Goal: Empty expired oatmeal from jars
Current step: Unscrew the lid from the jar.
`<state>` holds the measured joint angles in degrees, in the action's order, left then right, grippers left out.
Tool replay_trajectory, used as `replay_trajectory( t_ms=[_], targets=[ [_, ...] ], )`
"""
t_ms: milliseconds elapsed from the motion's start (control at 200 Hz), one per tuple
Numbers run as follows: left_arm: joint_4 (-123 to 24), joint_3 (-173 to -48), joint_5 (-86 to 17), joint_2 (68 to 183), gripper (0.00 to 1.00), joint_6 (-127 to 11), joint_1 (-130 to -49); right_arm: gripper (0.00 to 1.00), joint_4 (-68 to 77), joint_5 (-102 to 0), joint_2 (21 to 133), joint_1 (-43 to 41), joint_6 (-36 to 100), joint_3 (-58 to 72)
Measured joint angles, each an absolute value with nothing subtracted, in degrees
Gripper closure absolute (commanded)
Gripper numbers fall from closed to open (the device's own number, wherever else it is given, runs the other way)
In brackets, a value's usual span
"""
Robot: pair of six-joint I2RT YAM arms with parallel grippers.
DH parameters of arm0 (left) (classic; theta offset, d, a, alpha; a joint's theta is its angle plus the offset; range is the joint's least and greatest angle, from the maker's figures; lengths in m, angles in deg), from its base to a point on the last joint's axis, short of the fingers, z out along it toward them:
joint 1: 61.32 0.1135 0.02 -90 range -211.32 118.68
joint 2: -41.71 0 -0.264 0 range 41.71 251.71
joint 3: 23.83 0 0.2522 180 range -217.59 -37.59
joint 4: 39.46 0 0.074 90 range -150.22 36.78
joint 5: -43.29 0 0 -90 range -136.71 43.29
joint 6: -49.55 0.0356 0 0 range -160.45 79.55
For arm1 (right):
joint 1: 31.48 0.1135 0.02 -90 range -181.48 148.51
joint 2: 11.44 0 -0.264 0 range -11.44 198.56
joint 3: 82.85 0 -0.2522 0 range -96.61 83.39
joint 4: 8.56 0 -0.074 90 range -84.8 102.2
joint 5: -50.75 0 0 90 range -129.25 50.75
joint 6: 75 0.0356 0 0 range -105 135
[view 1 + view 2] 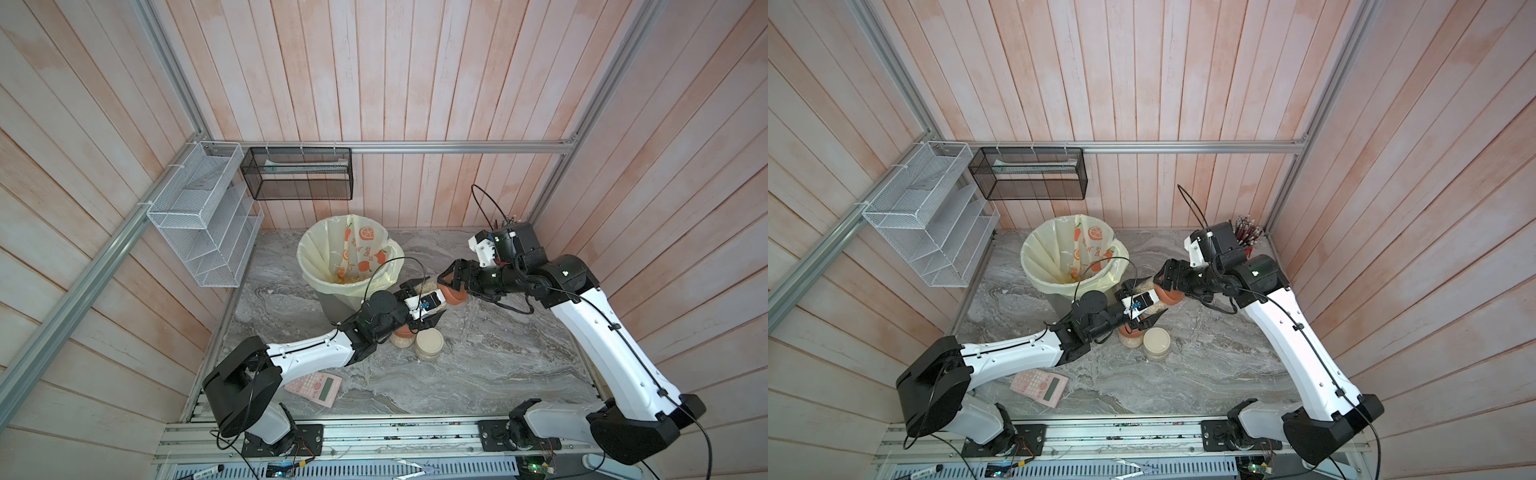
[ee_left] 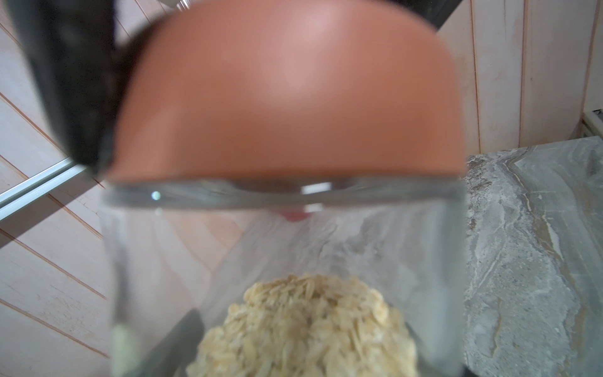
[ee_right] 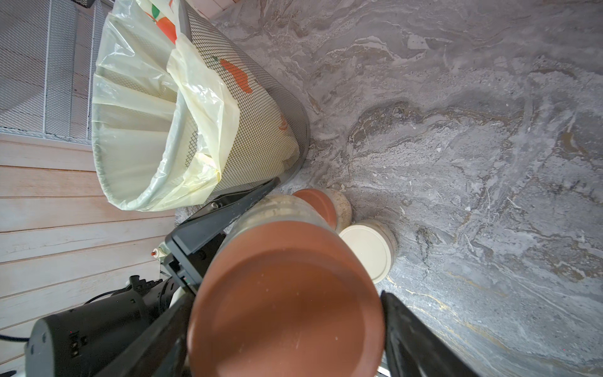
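The jar (image 1: 426,286) is held on its side by the left gripper (image 1: 420,302), whose jaws are closed on the glass. It is seen at the middle of both top views, just right of the bin (image 1: 309,266) and above the table (image 1: 498,353). Its lid (image 3: 287,303) is clasped by the right gripper (image 1: 450,284); at the bottom of the right wrist view both fingers are seen pressed against the lid's rim. The oatmeal (image 2: 306,326) is heaped at the end away from the lid, low in the left wrist view.

If the lid is unscrewed here, flakes may be spilled on the table, since the mouth is turned away from the bin. If the twist is not matched by the left grip, the smooth glass may be spun in the jaws. It may also be dropped onto the orange-lidded jar (image 1: 402,334) and the cream-lidded jar (image 1: 429,343) just below. A freed lid may be lost if it is only pinched at its edge.
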<state>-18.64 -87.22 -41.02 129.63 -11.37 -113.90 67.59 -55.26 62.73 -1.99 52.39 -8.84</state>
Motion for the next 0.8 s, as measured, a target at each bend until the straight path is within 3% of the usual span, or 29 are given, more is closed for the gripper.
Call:
replay_trajectory(
  t_ms=[65,240,350,505,655,800],
  targets=[
    [-18.29,-86.83,-40.41,129.5,0.82,-12.37,-113.79,0.4,67.61,-55.48,62.73,-1.86,50.92,-8.79],
    [-17.41,-84.36,-34.88,127.53,0.82,-17.58,-112.08,0.54,65.6,-57.27,61.83,-0.77,42.75,-7.2],
    [-17.06,-83.53,-30.99,126.46,0.82,-20.37,-110.94,0.56,62.81,-59.57,60.26,-0.77,36.82,-5.19],
    [-17.26,-83.35,-26.83,125.24,0.82,-22.38,-109.68,0.72,60.12,-63.13,58.84,-0.94,27.38,-3.74],
    [-17.87,-82.7,-23.77,124.47,0.82,-23.48,-108.39,0.72,59.07,-65.73,59.41,-0.98,18.81,-3.37],
    [-18.64,-82.5,-21.74,124.41,0.82,-23.74,-107.64,0.65,59.48,-66.45,59.78,-0.81,9.35,-3.31]
  ],
)
